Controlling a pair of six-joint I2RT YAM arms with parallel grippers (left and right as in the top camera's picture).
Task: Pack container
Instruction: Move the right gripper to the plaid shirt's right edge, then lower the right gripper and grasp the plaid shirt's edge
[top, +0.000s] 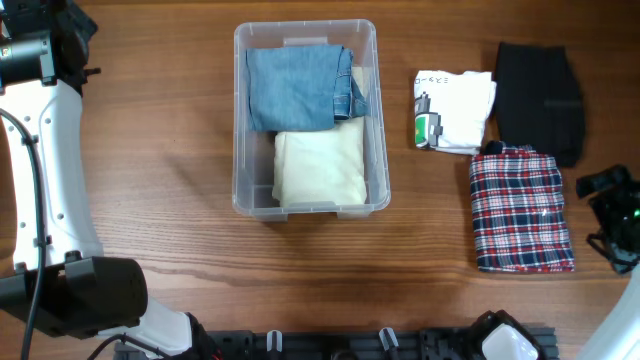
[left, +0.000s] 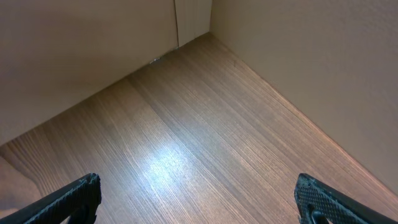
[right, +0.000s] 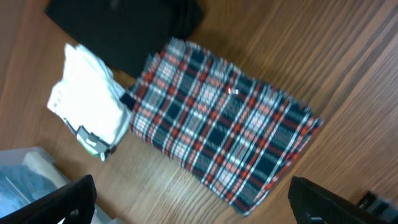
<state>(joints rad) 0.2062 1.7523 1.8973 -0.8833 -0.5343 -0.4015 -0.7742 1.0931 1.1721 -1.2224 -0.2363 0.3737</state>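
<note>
Two arms, one at each side of the table.

Left arm: white, standing along the left edge. Left gripper spread wide and empty; only its wrist view shows the bare wood and walled corner beneath.

Right gripper: spread wide, empty, near the folded plaid shirt.

Container: table centre, seen whole only overhead, holding folded jeans and a cream garment.

White printed tee and black garment: right of the container, touching the plaid shirt.
</note>
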